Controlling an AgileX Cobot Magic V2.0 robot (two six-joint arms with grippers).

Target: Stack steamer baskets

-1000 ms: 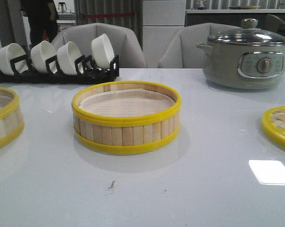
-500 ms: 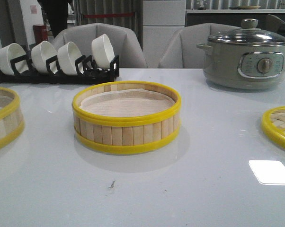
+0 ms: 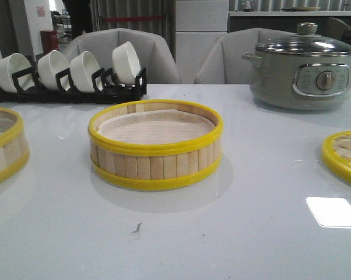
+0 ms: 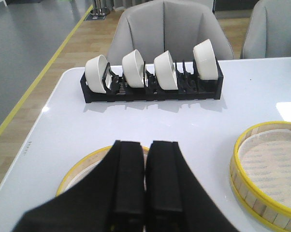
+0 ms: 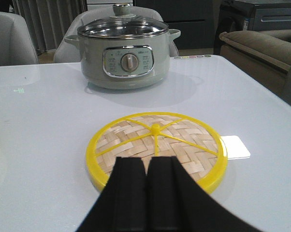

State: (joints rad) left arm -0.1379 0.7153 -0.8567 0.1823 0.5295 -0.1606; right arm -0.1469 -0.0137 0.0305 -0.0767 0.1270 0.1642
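One steamer basket [image 3: 155, 144] stands in the middle of the white table, a ring of pale slats with yellow rims and a pale liner; it also shows in the left wrist view [image 4: 269, 174]. A second steamer basket [image 3: 5, 146] sits at the table's left edge, partly cut off. My left gripper [image 4: 145, 145] hangs shut above this second steamer basket [image 4: 80, 166], holding nothing. My right gripper [image 5: 146, 162] is shut and empty above the flat woven lid [image 5: 157, 142]. Neither gripper appears in the front view.
A black rack [image 3: 70, 90] with several white bowls stands at the back left. A grey electric pot [image 3: 304, 67] with a glass lid stands at the back right. The woven lid [image 3: 344, 154] lies at the right edge. Grey chairs stand behind the table.
Nothing on the table has moved. Only a person in the far background has walked away to the right.
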